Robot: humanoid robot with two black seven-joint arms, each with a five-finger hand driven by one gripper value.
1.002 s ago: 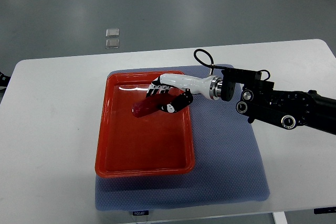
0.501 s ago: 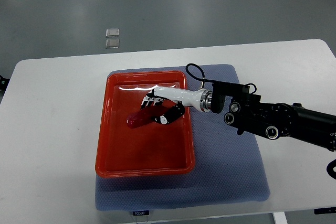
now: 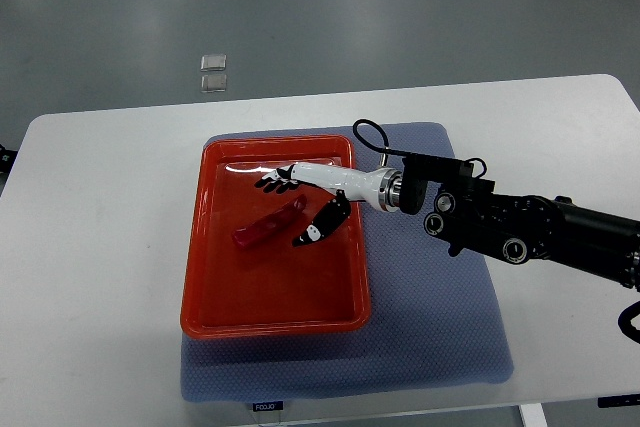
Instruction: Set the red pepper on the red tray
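Right arm (image 3: 540, 237) cut off at right edge. Table (image 3: 90, 247) cropped at bottom edge (label (image 3: 265, 406) print unreadable, too small).

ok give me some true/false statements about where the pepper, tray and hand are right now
1. The red pepper lies inside the red tray. True.
2. The right hand is clamped around the pepper. False: its fingers are spread, with the pepper lying between them, not gripped.
3. The tray sits on a blue mat. True.
4. The tray holds several vegetables. False: only the pepper is in it.
5. The left hand reaches into the tray. False: no left arm is in view.
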